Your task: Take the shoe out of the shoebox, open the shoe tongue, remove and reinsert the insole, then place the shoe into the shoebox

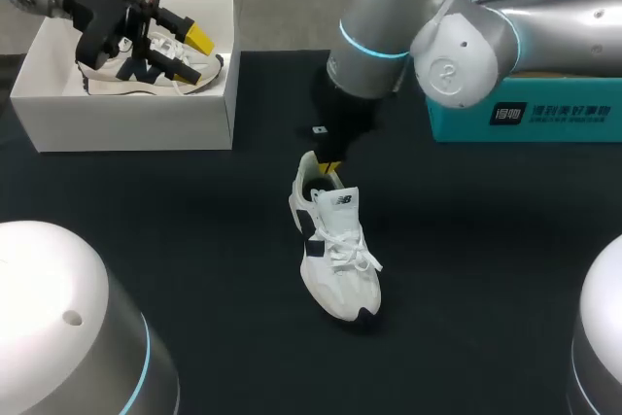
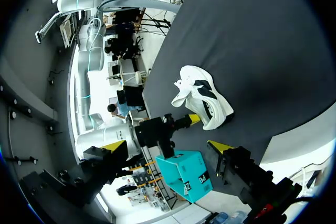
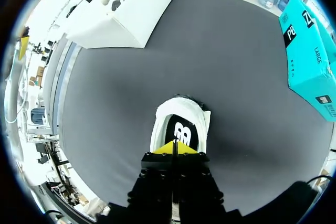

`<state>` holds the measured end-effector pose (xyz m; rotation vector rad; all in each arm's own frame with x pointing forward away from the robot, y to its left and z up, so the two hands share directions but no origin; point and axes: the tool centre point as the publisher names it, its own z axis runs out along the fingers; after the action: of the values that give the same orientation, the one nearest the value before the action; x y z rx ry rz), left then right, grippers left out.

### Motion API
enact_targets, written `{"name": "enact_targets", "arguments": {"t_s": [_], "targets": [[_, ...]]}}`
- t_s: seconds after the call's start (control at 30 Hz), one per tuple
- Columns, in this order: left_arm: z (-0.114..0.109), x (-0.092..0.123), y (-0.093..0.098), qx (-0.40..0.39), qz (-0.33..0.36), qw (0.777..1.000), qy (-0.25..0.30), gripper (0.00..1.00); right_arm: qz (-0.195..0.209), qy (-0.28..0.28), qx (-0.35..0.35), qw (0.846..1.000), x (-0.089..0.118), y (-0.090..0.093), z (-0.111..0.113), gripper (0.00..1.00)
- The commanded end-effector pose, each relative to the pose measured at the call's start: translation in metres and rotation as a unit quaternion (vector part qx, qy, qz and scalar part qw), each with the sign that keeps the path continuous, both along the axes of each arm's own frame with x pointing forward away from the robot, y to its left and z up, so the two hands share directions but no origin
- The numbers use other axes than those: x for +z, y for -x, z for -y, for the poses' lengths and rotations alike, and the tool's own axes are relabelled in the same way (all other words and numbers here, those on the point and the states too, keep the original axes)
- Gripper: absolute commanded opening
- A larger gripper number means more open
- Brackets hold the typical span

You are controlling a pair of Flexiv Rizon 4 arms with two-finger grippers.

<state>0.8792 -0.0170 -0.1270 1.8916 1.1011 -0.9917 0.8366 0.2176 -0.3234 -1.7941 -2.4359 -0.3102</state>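
A white shoe (image 1: 337,258) with dark trim and white laces lies on the black table, toe toward me. My right gripper (image 1: 330,170) is shut, its yellow tips at the shoe's heel opening just behind the tongue (image 3: 181,129). I cannot see whether anything is pinched between the tips (image 3: 174,148). The white shoebox (image 1: 126,119) stands at the back left with a second shoe (image 1: 146,72) inside. My left gripper (image 1: 192,53) hangs open above that box, holding nothing. In the left wrist view its wide-apart gripper (image 2: 164,146) frames the far-off shoe (image 2: 202,98) and my right gripper (image 2: 184,121).
A teal box (image 1: 525,114) lies at the back right, close under my right arm; it also shows beside the shoe in the right wrist view (image 3: 310,56). The white shoebox (image 3: 126,9) is well to the left of the right gripper. Black cloth surrounds the shoe.
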Motion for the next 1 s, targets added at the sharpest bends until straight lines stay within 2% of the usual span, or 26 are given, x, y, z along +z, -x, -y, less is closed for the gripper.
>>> {"name": "enact_targets", "arguments": {"t_s": [0.03, 0.3, 0.47, 0.7, 0.9, 1.0], "targets": [[0.000, 0.000, 0.000, 0.000, 0.001, 1.000, -0.001, 1.00, 0.015, 0.038, -0.008, 0.999, -0.003, 0.005, -0.014, 0.00], [0.000, 0.000, 0.000, 0.000, 0.001, 1.000, -0.001, 1.00, 0.023, 0.066, -0.013, 0.998, -0.024, 0.007, -0.021, 0.00], [0.000, 0.000, 0.000, 0.000, 0.001, 1.000, -0.001, 1.00, 0.022, 0.060, -0.019, 0.998, -0.041, 0.004, -0.017, 0.00], [0.000, 0.000, 0.000, 0.000, 0.001, 1.000, -0.001, 1.00, -0.004, 0.062, -0.025, 0.998, -0.065, -0.004, -0.009, 0.00], [0.000, 0.000, 0.000, 0.000, 0.001, 1.000, -0.001, 1.00, -0.023, 0.064, -0.018, 0.997, -0.078, -0.005, -0.012, 0.00], [0.000, 0.000, 0.000, 0.000, 0.001, 1.000, -0.001, 1.00, -0.027, 0.064, -0.017, 0.997, -0.078, -0.004, -0.014, 0.00]]}}
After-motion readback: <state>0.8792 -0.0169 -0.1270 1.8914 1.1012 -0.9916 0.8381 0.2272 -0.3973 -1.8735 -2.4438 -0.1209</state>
